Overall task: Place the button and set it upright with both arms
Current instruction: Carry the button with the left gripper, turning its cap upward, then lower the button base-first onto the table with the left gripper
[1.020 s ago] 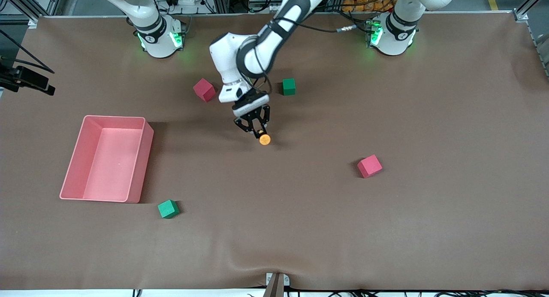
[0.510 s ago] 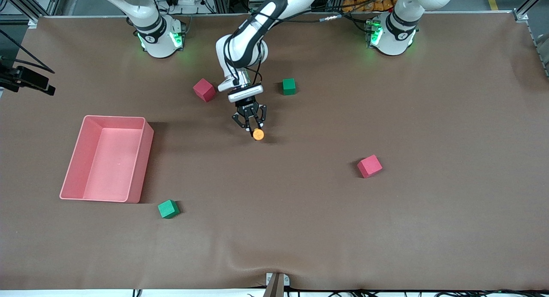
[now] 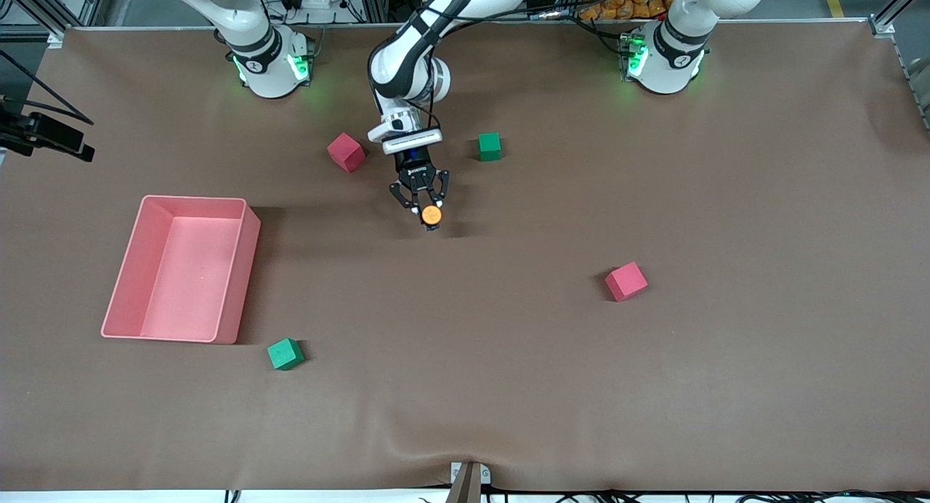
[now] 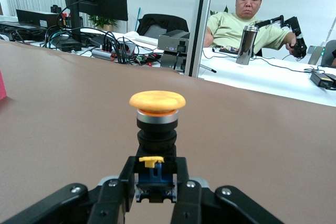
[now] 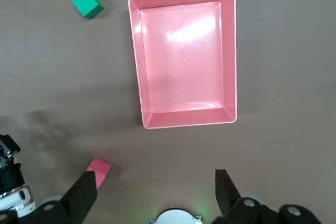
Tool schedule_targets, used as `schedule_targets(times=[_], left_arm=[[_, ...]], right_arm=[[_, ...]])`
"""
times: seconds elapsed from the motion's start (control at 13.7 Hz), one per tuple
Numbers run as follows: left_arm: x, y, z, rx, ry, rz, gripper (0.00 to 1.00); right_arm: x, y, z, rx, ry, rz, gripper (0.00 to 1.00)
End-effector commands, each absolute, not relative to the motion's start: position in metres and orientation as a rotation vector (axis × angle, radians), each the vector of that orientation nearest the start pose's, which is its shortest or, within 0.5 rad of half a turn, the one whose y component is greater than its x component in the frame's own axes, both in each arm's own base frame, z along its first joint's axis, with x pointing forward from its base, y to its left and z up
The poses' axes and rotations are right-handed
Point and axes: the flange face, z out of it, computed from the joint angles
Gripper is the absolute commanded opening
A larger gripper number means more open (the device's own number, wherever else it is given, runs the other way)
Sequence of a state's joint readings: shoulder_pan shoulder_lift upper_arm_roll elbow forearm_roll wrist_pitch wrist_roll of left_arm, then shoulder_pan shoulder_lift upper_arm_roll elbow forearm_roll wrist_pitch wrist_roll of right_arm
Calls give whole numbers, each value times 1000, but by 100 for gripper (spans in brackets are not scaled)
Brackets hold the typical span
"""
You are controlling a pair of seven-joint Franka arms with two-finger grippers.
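Toward the right arm's end of the tabletop (image 3: 508, 387) lies an empty pink tray (image 3: 249, 263), with a green cube (image 3: 284, 354) just off its corner, nearer to the front camera. The right pincer (image 5: 157, 195) hangs high above this tray with its two fingers spread wide, holding nothing; that arm waits, and in its wrist view the tray sits between a green cube (image 5: 87, 3) and a pink cube (image 5: 100, 169). Near the bases, a pink cube (image 3: 346, 152) and a green cube (image 3: 490, 146) flank the left arm's wrist. The left pincer (image 3: 429, 218) reaches out over the middle of the tabletop, its fingers (image 4: 185, 203) pinching the button (image 4: 156, 129) by its black and blue base. The button stands straight up from the fingers in the left wrist view, orange cap on top. Toward the left arm's end, another pink cube (image 3: 625, 281) sits alone, nearer to the front camera.
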State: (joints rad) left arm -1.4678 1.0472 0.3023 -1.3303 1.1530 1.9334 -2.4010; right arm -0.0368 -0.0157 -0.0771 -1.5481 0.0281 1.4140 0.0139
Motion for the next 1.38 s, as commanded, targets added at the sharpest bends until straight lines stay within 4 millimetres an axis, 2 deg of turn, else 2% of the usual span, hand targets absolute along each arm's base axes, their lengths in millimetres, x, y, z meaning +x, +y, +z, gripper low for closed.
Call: schedule_targets(times=[0.0, 0.36, 0.73, 1.02, 1.17, 1.24, 1.31], left_arm=[[299, -644, 98, -2339, -486, -1909, 0], [301, -639, 94, -2322, -501, -1882, 0], [300, -625, 57, -2293, -456, -1866, 0], [300, -625, 56, -2291, -445, -1864, 0], [303, -619, 47, -2283, -452, -1859, 0], [304, -619, 47, -2282, -455, -1857, 1], [304, -619, 48, -2283, -455, -1857, 18]], right_arm=[[529, -56, 631, -3093, 212, 174, 100], [528, -58, 631, -3092, 219, 176, 100], [528, -58, 631, -3092, 216, 179, 100], [528, -58, 631, -3092, 216, 179, 100], [528, -57, 630, -3092, 214, 181, 100], [528, -58, 630, -3091, 216, 181, 100], [528, -58, 630, -3091, 216, 181, 100]])
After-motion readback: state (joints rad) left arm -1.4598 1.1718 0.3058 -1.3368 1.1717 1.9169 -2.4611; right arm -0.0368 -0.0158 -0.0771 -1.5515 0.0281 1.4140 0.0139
